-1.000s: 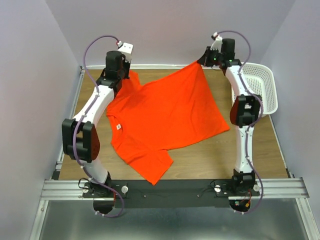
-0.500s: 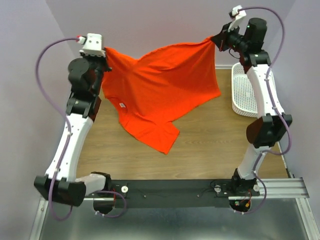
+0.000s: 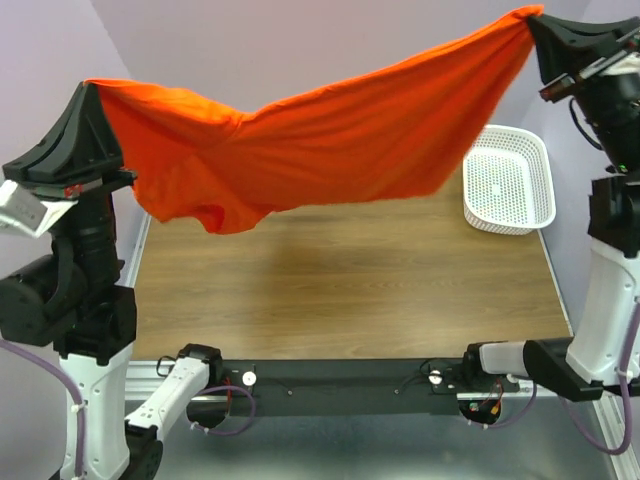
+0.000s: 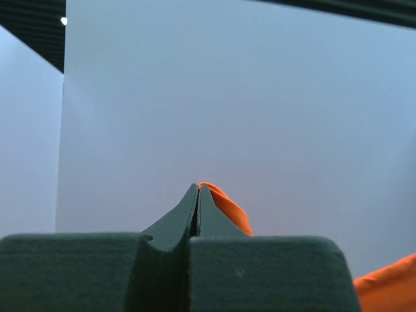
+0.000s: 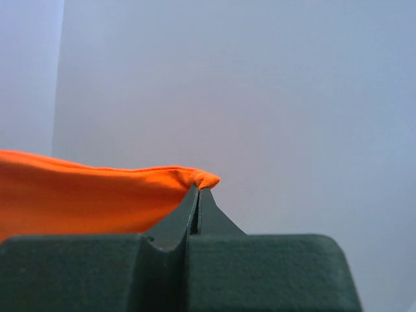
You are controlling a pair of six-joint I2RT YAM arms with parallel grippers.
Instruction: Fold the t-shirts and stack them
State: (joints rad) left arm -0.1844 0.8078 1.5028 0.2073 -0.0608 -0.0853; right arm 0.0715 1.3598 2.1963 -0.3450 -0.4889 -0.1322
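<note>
- Left gripper [image 3: 88, 86]: I read it raised high above the counter's [image 3: 350, 290] left edge. Its jaws are pressed fully together on 1 corner of the t-shirt [image 3: 330, 140]. In the left wrist view a small orange fold pokes out just beside the closed tips.
- Right gripper [image 3: 530, 16]: it is raised about as high, above the counter's far right corner. The jaws are likewise pressed tight, pinching a hemmed corner of the t-shirt. In the right wrist view the cloth runs off to the left from the tips.
- T-shirt: bright orange-red, hanging in the air above the counter's far half, slung between the 2 grippers. It sags in a long curve, with its lowest bunched folds toward the counter's left side. I cannot tell which garment edge each gripper holds.
- Basket [image 3: 545, 190]: white lattice plastic, standing at the counter's far right corner, below the right end of the cloth.
- Counter: wood-grain top, bare under the hanging cloth.
</note>
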